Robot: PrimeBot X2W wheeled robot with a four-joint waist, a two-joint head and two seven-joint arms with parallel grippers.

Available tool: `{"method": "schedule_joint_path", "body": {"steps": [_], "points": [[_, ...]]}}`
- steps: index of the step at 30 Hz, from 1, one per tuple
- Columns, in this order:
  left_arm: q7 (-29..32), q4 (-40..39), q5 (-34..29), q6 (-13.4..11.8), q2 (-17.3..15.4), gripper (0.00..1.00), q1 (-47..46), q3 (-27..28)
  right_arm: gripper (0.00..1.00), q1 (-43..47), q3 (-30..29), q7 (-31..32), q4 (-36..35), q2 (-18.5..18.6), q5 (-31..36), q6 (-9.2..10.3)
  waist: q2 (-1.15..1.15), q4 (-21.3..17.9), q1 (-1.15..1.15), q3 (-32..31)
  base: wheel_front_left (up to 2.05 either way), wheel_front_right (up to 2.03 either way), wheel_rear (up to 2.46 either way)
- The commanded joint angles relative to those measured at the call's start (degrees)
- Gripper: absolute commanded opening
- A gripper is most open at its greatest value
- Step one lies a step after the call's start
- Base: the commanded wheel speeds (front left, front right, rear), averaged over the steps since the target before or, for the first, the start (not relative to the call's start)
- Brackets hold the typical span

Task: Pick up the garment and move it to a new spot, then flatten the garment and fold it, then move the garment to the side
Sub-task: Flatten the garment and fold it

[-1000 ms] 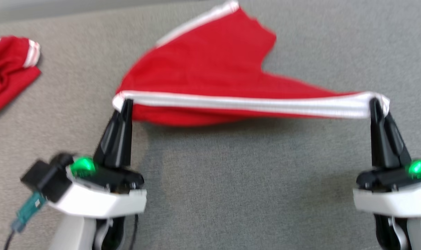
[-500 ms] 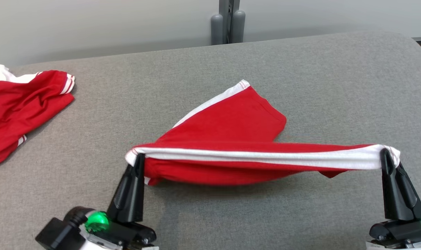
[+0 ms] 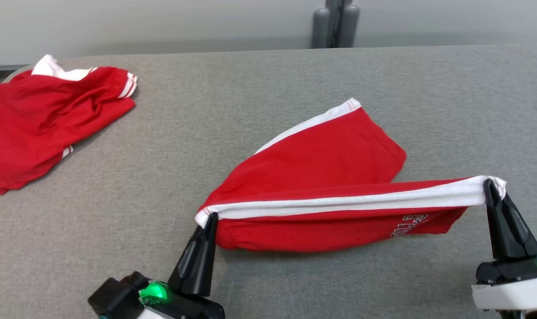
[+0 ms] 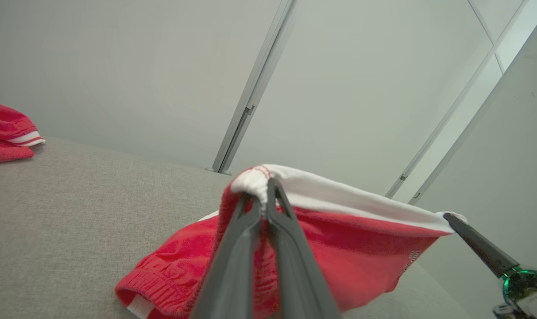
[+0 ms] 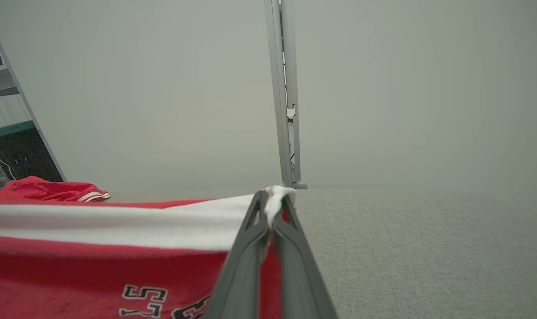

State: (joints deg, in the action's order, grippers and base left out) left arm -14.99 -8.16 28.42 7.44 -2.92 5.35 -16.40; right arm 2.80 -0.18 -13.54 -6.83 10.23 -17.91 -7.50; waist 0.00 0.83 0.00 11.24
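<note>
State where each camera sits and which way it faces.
Head view: high, looking forward and down at the grey surface; left tool and right tool, each shut on the red garment.
Left wrist view: low, along the left tool toward the wall; right tool at lower right.
Right wrist view: low, along the right tool toward a grey post.
All three share the red garment.

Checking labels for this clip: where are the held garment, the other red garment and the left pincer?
held garment (image 3: 321, 168), head view, red middle panel.
other red garment (image 3: 38, 119), head view, crumpled middle.
left pincer (image 3: 211, 216), head view, between its shut fingertips.
</note>
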Motion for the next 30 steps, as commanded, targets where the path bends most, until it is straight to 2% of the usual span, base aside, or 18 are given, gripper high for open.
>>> {"method": "schedule_joint_path", "body": {"steps": [1,7,11,15,21,29,30], "points": [[-0.28,0.81,0.63,-0.03,-0.11,0.00,-0.94,-0.19,0.00,-1.30,-0.16,0.21,1.09,0.91,-0.59,0.02,0.00,1.51,0.00,0.59,0.00,0.00,0.00],[-0.27,5.50,1.70,-0.02,-0.07,0.00,-2.54,-3.70,0.00,-6.88,1.62,1.57,6.24,4.70,-1.88,0.02,0.00,4.89,0.00,1.52,0.00,0.00,0.00],[-0.20,10.21,3.34,-0.03,-0.08,0.00,-6.96,-5.84,0.00,-12.12,3.57,3.33,10.61,7.81,-2.82,0.02,0.00,6.98,0.00,2.23,0.00,0.00,0.00],[-0.19,17.33,5.37,-1.55,-0.07,0.00,-13.08,-7.91,0.00,-18.75,6.48,5.17,16.19,10.69,-3.86,0.02,0.00,8.12,0.00,3.56,0.00,0.00,0.00],[-0.17,23.70,7.26,-4.60,-0.09,0.00,-20.42,-10.43,0.00,-29.99,14.21,8.96,24.89,14.02,-5.92,0.02,0.00,8.61,0.00,6.68,0.00,0.00,0.00],[-0.17,25.12,9.47,-7.18,-0.09,0.00,-24.35,-12.40,0.00,-42.74,24.55,10.77,35.90,16.38,-9.81,0.02,0.00,9.80,0.00,9.61,0.00,0.00,0.00],[-0.17,25.26,10.02,-7.87,-0.11,0.00,-25.01,-12.95,0.00,-45.20,27.20,10.87,38.20,16.46,-11.32,0.02,0.00,10.14,0.00,9.97,0.00,0.00,0.00]]}}
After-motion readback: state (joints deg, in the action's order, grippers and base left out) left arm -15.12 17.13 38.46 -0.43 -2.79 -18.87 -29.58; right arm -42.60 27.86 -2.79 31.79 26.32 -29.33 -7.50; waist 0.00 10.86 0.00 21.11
